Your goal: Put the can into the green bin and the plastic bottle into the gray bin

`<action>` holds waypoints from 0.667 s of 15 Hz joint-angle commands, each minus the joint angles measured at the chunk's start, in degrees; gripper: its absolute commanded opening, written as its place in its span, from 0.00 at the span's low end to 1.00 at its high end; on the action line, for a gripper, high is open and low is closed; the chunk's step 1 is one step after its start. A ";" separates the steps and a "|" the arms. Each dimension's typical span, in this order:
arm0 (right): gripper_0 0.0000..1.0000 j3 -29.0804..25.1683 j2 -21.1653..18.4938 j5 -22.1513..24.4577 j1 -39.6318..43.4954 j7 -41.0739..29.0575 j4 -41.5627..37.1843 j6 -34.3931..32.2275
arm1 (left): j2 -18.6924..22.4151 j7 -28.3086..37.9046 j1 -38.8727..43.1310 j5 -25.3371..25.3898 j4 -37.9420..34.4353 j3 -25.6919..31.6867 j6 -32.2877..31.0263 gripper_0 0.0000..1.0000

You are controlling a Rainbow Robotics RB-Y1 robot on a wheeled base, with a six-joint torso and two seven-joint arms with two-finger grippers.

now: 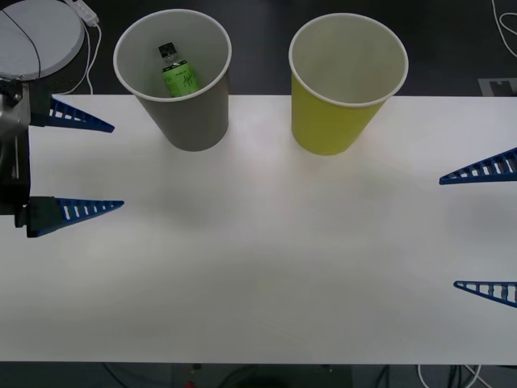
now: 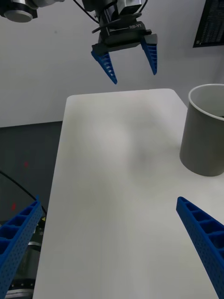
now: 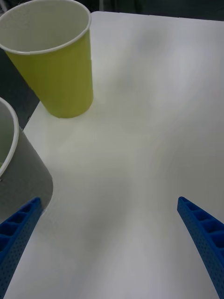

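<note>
The gray bin (image 1: 194,121) stands at the back left of the table with the plastic bottle (image 1: 178,75) lying inside it, dark cap pointing away. To its right stands the green bin (image 1: 331,121); what I see of its white inside is bare. The can is out of view. My left gripper (image 1: 118,166) hovers open at the table's left edge, holding nothing. At the right edge my right gripper (image 1: 447,232) is open too, nothing between its fingers. The left wrist view shows the green bin (image 3: 65,74) and the gray bin (image 3: 23,182) near the left gripper (image 3: 108,200). From the right gripper (image 2: 108,201) the gray bin (image 2: 203,140) and left gripper (image 2: 134,77) show.
The white table (image 1: 258,267) is bare between the two grippers. A round white device (image 1: 36,36) with a cable sits beyond the table's back left corner. Dark floor lies past the table's back and front edges.
</note>
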 commanded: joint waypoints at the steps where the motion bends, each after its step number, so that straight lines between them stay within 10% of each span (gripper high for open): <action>1: 1.00 0.00 0.00 0.00 0.00 0.00 0.00 0.00 | 0.00 -1.46 2.57 0.07 -1.25 0.58 -0.01 1.00; 10: 1.00 0.00 0.00 0.00 0.00 0.00 0.00 0.00 | 1.32 -6.30 5.21 1.48 -1.95 0.67 -1.95 1.00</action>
